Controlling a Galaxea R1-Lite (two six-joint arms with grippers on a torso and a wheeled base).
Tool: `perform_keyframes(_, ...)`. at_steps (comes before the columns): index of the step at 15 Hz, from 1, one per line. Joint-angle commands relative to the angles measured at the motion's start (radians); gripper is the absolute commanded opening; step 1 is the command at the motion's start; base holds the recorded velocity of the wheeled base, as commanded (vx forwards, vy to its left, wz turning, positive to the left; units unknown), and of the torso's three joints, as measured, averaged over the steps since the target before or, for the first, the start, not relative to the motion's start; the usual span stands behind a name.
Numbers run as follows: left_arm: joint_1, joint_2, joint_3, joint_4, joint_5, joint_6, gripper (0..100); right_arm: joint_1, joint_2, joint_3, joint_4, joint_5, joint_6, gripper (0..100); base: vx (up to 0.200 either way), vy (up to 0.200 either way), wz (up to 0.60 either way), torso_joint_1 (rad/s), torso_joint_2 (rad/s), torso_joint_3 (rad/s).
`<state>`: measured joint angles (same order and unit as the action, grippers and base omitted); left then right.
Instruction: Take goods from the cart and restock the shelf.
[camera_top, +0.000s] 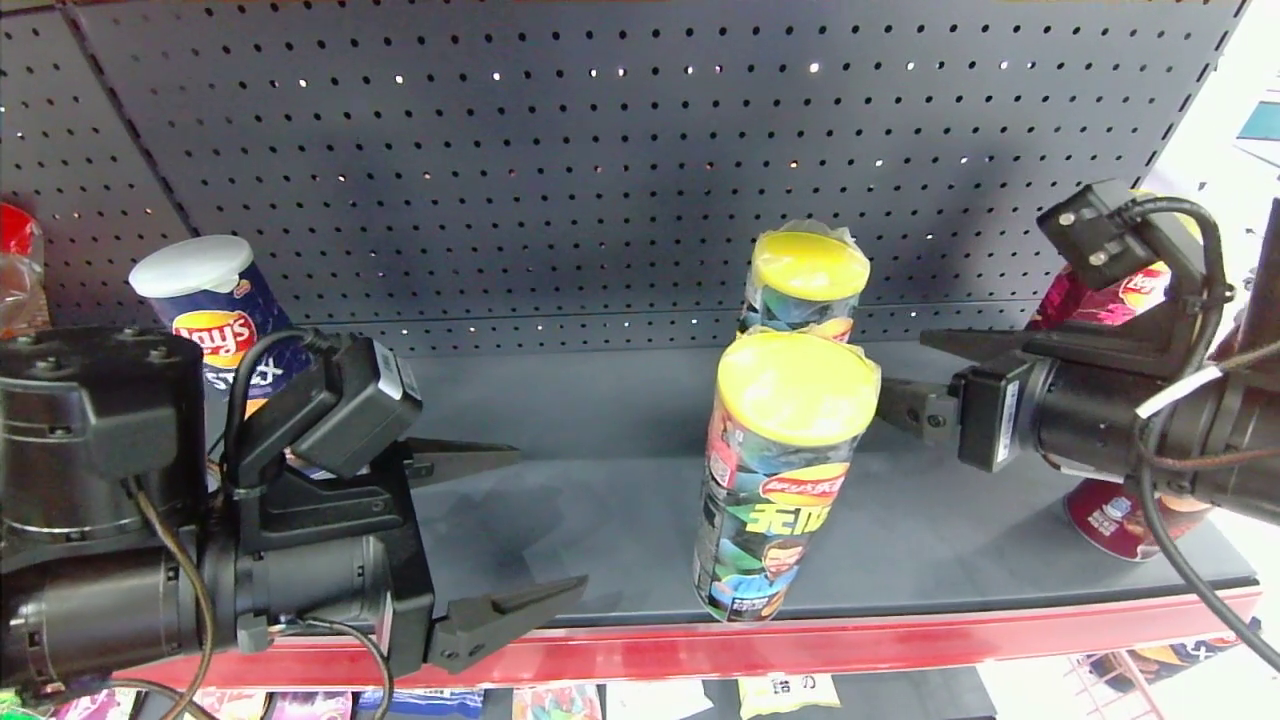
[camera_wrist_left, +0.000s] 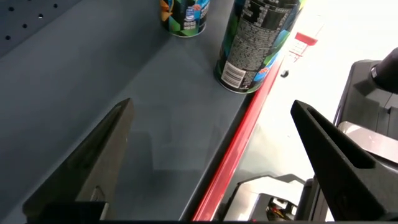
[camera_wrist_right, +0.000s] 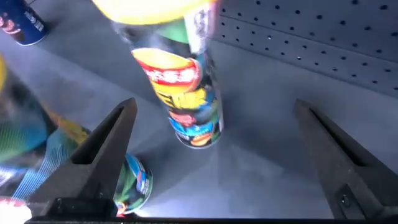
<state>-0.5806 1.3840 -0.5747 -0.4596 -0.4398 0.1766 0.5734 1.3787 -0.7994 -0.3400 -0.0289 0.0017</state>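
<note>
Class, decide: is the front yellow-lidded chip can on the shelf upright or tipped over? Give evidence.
Upright. The front yellow-lidded chip can stands on its base on the shelf, near its front, with its lid uppermost.

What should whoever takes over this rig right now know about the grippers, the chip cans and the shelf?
Left gripper: open, empty, over the front left of the dark grey metal shelf.
Right gripper: open, empty, just right of the front yellow-lidded chip can.
Things: that can stands upright near the shelf's red front edge, with a second yellow-lidded can behind it. A blue can with a white lid is at the left rear and two red cans are at the right.
Done: five cans stand on the shelf.
Left: fetching further goods, if any remain.
</note>
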Motion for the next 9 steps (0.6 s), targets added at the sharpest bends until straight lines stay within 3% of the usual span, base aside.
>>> perform_keyframes(1, -0.002, 0.012, -0.004, -0.001, 0.001, 0.001, 100, 0.000, -0.036, 0.022, -0.001, -0.002, 0.000, 100, 0.000, 0.000, 0.00, 0.000, 0.00, 0.000)
perform_keyframes(7, -0.013, 0.158, -0.105, -0.001, -0.002, 0.060, 100, 0.003, -0.162, 0.163, 0.001, 0.000, -0.002, 100, 0.000, 0.000, 0.00, 0.000, 0.00, 0.000)
perform_keyframes(9, -0.031, 0.196, -0.131, -0.001, -0.002, 0.060, 100, 0.005, -0.196, 0.193, 0.001, 0.003, -0.002, 100, 0.000, 0.000, 0.00, 0.000, 0.00, 0.000)
